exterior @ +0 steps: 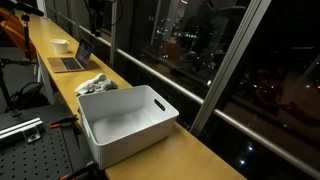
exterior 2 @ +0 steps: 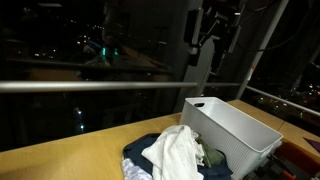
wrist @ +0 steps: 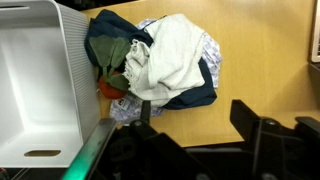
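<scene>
Tool point(wrist: 192, 112) dark, cut off, clothes pile point(exterior: 97, 86) half hidden behind bin point(exterior: 125, 128)

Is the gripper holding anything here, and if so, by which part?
Nothing is held: the gripper hangs open above the clothes pile beside the white bin, touching neither.

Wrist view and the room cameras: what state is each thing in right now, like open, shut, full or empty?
Gripper: open, holding nothing, above the clothes.
Clothes: crumpled in a heap beside the bin, not in it.
Bin: upright, empty.
Laptop: lid open.
Bowl: upright; too small to tell what it holds.
</scene>
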Robot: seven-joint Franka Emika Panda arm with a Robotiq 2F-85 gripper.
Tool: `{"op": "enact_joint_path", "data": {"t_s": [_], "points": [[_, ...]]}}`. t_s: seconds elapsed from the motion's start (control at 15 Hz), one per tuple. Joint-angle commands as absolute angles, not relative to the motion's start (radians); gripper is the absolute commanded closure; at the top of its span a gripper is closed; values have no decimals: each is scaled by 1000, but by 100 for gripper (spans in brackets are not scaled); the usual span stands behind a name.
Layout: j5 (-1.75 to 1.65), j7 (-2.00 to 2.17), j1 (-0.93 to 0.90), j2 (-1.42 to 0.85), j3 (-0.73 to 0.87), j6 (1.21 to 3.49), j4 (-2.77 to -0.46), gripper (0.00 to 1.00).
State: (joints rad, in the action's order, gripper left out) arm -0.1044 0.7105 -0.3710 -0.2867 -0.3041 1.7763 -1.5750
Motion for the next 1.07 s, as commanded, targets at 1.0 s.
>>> {"op": "enact_joint_path", "data": {"t_s": [1.0], "points": [[-218, 542, -378, -595, -168, 2203, -1701, 0]]}}
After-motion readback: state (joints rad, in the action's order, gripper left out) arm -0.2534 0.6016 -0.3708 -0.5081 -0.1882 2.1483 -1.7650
